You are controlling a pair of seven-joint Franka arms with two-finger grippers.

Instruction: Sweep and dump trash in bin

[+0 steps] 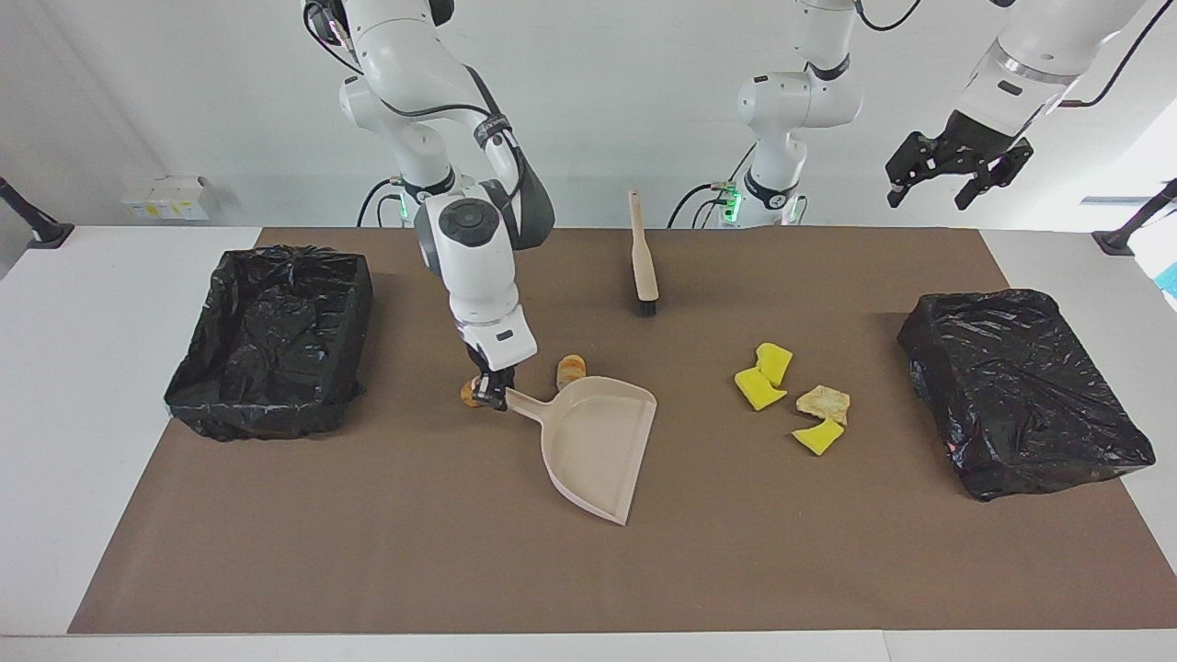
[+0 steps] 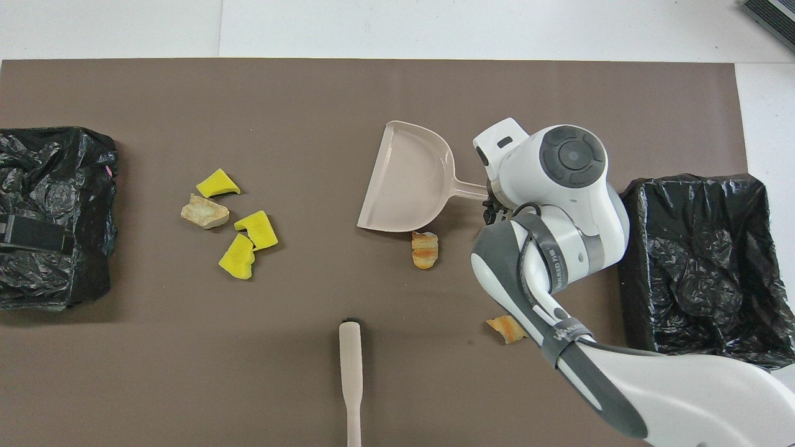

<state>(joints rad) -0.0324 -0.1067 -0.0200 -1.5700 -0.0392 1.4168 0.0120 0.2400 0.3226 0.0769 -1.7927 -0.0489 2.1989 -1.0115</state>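
Note:
My right gripper (image 1: 493, 395) is shut on the handle of the beige dustpan (image 1: 598, 441), which lies low over the mat with its mouth toward the left arm's end. In the overhead view the wrist covers most of the right gripper (image 2: 493, 207). An orange lump of trash (image 1: 570, 370) sits right beside the pan's rim, and another lump (image 1: 469, 393) shows partly beside the gripper. Yellow wedges (image 1: 759, 390) and a tan piece (image 1: 823, 403) lie together toward the left arm's end. The open bin (image 1: 276, 331) stands at the right arm's end. My left gripper (image 1: 956, 173) waits open, high up.
A beige brush (image 1: 642, 267) lies on the mat close to the robots. A box wrapped in black bag (image 1: 1021, 395) stands at the left arm's end. One more orange lump (image 2: 508, 328) lies near the bin (image 2: 702, 267).

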